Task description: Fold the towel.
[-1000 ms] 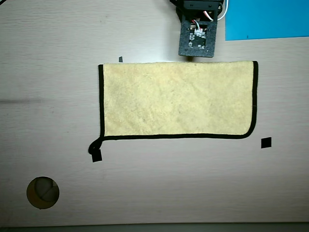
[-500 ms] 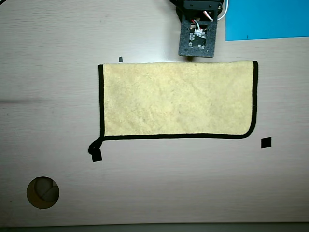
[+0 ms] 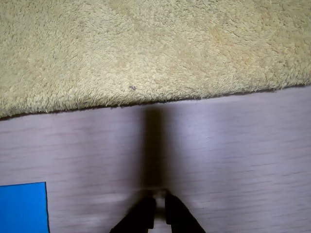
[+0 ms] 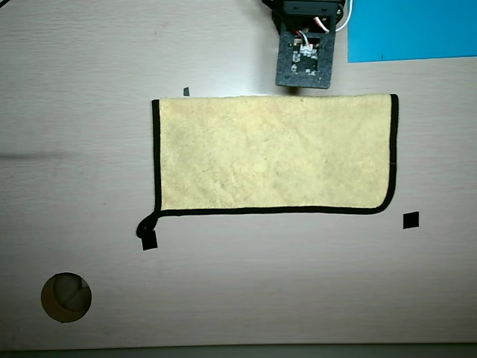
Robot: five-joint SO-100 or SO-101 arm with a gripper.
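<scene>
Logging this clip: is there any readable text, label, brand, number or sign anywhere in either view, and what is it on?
None: no readable text in either view.
The towel shows only black trim, with no visible tag.
The blue sheet is blank.
The black squares on the table carry no marks.
The circuit board on the arm has parts too small to read.
The hand shows no label.

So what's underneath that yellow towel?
The towel lies flat on the pale wood-grain table, which shows all around it. A small black square sits by its corner loop. Whatever lies directly beneath the cloth is covered.
</scene>
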